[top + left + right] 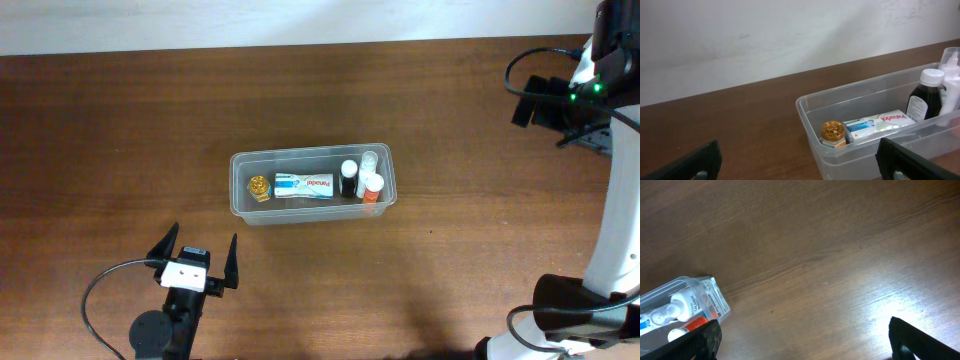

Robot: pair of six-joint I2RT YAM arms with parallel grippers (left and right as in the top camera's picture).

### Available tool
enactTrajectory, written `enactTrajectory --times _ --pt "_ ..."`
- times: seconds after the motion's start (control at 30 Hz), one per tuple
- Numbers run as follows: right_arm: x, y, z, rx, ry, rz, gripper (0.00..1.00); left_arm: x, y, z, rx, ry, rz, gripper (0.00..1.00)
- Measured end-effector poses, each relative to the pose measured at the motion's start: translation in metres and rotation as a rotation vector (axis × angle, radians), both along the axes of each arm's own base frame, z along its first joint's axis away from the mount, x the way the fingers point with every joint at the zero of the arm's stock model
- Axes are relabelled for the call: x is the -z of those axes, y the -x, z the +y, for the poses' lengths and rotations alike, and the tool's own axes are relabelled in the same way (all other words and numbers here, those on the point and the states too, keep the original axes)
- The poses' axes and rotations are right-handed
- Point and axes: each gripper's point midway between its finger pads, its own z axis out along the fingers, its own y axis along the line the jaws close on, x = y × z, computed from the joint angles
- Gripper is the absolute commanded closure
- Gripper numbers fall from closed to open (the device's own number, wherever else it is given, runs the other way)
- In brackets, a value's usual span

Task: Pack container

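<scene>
Brown wood table [120, 120], pale wall [740, 40] running behind it. The container [310, 152] is sitting approx mid-table, its long side running 9 to 3 o'clock. It's holding a gold-capped jar [259, 186] at the 9 o'clock end. A white box [304, 184] is lying flat just beside the jar. A dark bottle [348, 178] w/ white cap, an orange bottle [372, 189] and a clear bottle [369, 161] are standing crowded at the 3 o'clock end. The left gripper [203, 240] is hanging at approx 7 o'clock from the container, apart from it, fingers spread wide and empty, pointing toward it. The right gripper [804, 330] is hanging well away at approx 2 o'clock, near the table's far corner, fingers likewise spread wide and empty. Its cam is looking down on bare wood, w/ only the container's corner showing at 8 o'clock.
</scene>
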Motion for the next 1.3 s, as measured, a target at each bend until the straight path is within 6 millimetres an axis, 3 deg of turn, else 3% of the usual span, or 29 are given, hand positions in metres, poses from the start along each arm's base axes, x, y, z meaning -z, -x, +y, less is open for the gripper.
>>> enactTrajectory --times 0.73,0.9,1.07,1.2,1.3 --pt "0.0 0.0 0.002 -0.004 0.0 0.0 0.02 0.0 0.0 0.0 0.0 0.0 0.0 0.01" --pt "-0.01 0.003 0.016 -0.045 0.009 -0.03 0.01 0.0 0.0 0.0 0.0 0.0 0.0 0.01" --pt "-0.051 0.031 0.039 -0.111 0.064 -0.162 0.02 0.0 0.0 0.0 0.0 0.0 0.0 0.01" --pt "-0.079 0.075 0.053 -0.154 0.089 -0.269 0.02 0.0 0.0 0.0 -0.001 0.0 0.0 0.01" --pt "-0.082 0.112 0.058 -0.177 0.097 -0.307 0.02 0.0 0.0 0.001 -0.003 0.0 0.0 0.01"
